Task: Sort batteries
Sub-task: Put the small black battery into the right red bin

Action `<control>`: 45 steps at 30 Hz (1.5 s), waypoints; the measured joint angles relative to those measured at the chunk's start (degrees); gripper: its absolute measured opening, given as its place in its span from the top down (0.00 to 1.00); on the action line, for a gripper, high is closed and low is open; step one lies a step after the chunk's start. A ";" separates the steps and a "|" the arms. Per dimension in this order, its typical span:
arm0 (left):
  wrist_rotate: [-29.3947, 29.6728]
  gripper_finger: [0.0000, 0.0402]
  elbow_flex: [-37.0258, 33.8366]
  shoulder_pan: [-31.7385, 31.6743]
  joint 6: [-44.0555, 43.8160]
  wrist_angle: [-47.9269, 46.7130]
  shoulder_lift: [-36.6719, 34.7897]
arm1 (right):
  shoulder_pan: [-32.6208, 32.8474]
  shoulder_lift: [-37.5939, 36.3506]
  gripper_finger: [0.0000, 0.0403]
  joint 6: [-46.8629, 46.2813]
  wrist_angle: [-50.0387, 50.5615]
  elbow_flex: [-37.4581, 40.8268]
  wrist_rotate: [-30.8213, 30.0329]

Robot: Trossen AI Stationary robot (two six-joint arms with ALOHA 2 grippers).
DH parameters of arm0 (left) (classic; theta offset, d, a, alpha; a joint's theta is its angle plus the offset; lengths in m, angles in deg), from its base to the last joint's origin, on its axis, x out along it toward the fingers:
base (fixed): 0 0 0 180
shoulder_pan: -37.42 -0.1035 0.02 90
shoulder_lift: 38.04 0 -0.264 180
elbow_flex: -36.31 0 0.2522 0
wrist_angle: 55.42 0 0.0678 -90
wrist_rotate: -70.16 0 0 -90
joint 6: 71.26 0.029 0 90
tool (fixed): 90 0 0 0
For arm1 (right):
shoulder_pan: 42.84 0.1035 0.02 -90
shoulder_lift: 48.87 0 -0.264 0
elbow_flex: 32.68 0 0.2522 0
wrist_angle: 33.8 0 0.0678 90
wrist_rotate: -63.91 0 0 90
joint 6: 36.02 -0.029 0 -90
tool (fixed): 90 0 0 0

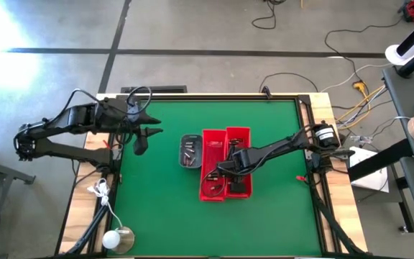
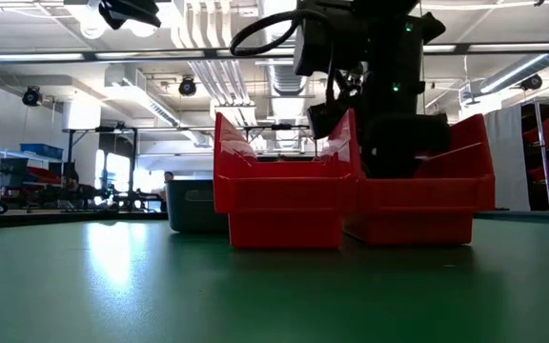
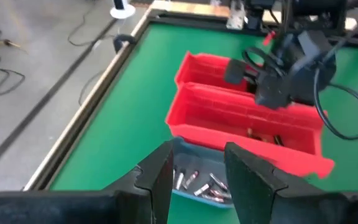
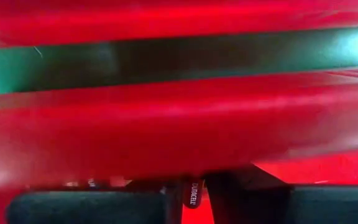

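Note:
Several batteries (image 3: 205, 185) lie in the small grey tray (image 1: 190, 151) left of two red bins (image 1: 213, 180) (image 1: 240, 137) standing side by side mid-table. A few more batteries (image 3: 261, 134) lie in the bin next to the tray. My right gripper (image 4: 192, 198) reaches down over the right-hand bin (image 2: 417, 195), shut on one dark battery (image 4: 192, 191); in the low view the bin wall hides its fingertips. My left gripper (image 3: 196, 179) hovers open above the table's left part, on the tray's left, with nothing between its fingers. My right gripper pinches a small dark battery with white lettering on its side (image 4: 192, 186) between its two fingers. The fingers come from above, pointing steeply down. The battery is still down inside the red bin; the blur hides more of it.
Both red bins and the grey tray (image 2: 193, 205) stand close together mid-table. Bare green mat (image 1: 279, 208) lies around them. A wooden border (image 1: 329, 208) frames the table. A white round object (image 1: 113, 241) and cables lie at the near left corner.

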 joint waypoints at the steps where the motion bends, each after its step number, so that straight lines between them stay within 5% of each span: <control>1: -0.23 0.69 0.00 0.00 -0.08 -0.62 0.00 | -0.02 0.00 0.89 -0.02 -0.10 0.00 0.00; 10: -1.25 0.69 -0.01 0.00 -1.34 -2.69 0.07 | 0.07 -0.09 0.69 -0.36 0.82 -0.44 -0.21; 18: -1.33 0.69 -1.08 0.00 -4.98 -8.67 0.24 | 0.39 -4.97 0.56 -1.06 12.26 -8.30 -0.89; 26: -1.98 0.69 -10.47 0.07 -29.28 -16.21 0.56 | 3.66 -15.83 0.50 -1.43 15.53 -12.98 -22.21; 32: -13.06 0.69 -21.81 4.12 -50.91 -15.55 0.99 | 3.16 -23.31 0.50 -0.97 13.39 -11.30 -39.12; 41: -15.83 0.69 -26.53 18.94 -63.79 -12.07 9.00 | 0.24 -29.33 0.50 11.56 5.31 -6.10 -38.96; 45: -25.12 0.69 -26.92 21.74 -59.21 -15.98 14.96 | -0.07 -29.99 0.50 14.80 4.44 -4.83 -38.59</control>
